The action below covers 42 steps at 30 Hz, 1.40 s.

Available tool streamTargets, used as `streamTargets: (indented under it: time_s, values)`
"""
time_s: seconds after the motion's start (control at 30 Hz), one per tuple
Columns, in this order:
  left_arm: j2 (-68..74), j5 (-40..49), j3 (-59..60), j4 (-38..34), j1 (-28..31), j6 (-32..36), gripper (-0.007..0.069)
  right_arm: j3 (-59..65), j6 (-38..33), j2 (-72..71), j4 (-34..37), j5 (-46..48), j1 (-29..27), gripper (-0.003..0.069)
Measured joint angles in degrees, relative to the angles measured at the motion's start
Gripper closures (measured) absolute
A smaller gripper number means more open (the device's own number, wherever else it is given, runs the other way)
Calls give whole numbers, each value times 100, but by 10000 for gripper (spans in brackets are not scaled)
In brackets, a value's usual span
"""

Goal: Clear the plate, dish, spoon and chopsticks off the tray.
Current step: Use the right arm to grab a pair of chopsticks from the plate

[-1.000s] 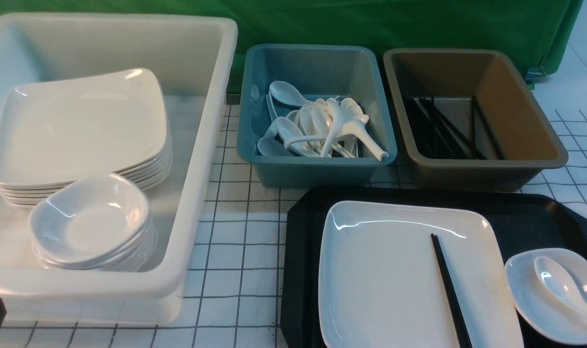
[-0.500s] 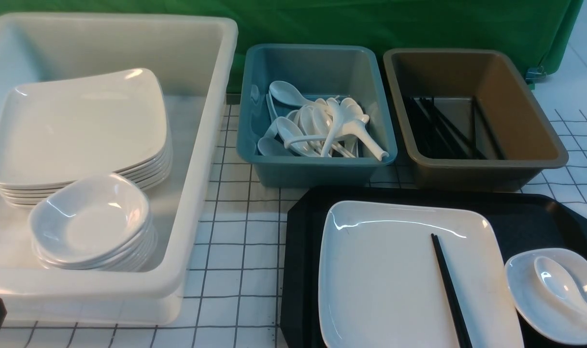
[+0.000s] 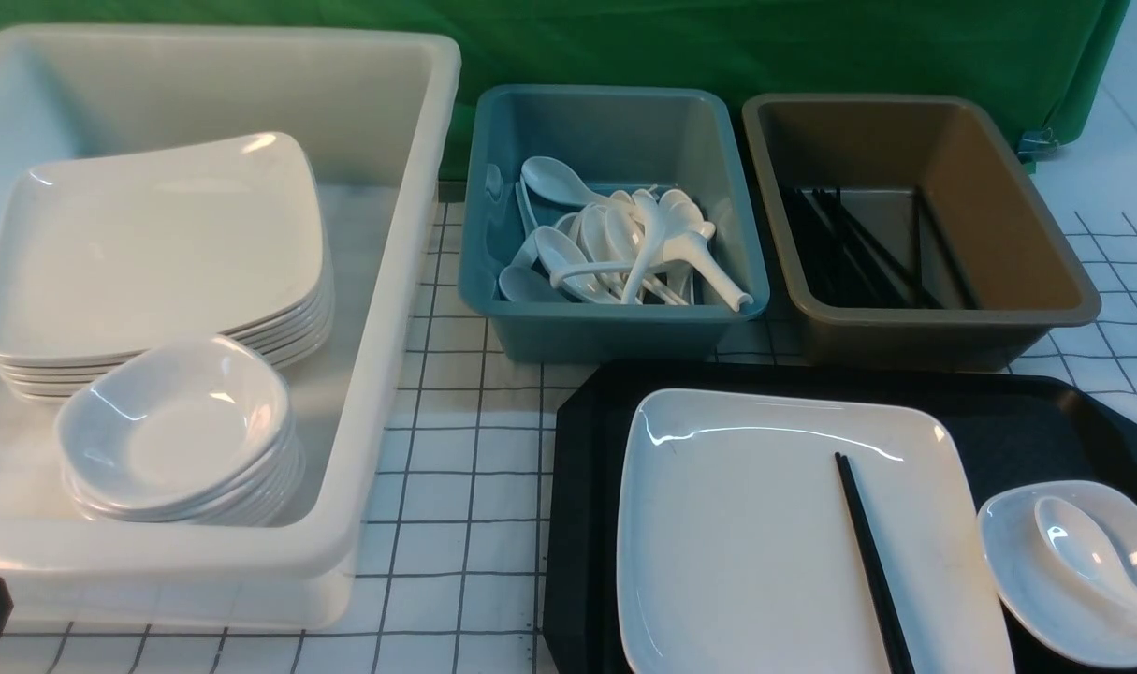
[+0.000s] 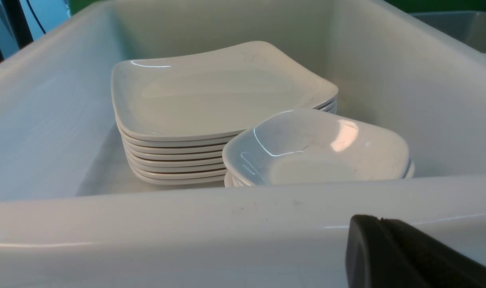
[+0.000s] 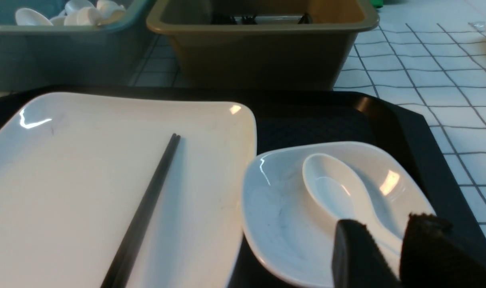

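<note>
The white tub filled the left side, with a strip of bare gridded cloth between it and the tray. The plate covered most of the tray, leaving bare black along the far rim. The dish sat just beside the plate's right edge. The chopsticks lay across the plate, and the spoon rested in the dish. The right gripper hung over the dish's near rim, fingers slightly parted. The left gripper was pressed together outside the tub's near wall.
</note>
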Motion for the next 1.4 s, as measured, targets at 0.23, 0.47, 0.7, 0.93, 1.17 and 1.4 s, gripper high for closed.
streamTargets:
  time_s: [0.23,0.47,0.7,0.93,1.17,1.4]
  values:
    - [0,0,0,0,0,0,603,5,10,0,0,-14,0,417]
    - [0,0,2,30,0,0,603,40,2863,0,840,-252,0,417]
    - [0,0,2,0,0,0,603,45,4926,0,1127,-265,0,417]
    - [0,0,2,30,0,0,603,45,5006,0,1145,-271,0,417]
    - [0,0,2,0,0,0,603,45,4955,0,1200,-447,0,417]
    - [0,0,2,0,0,0,603,-349,3970,58,1210,-827,0,455]
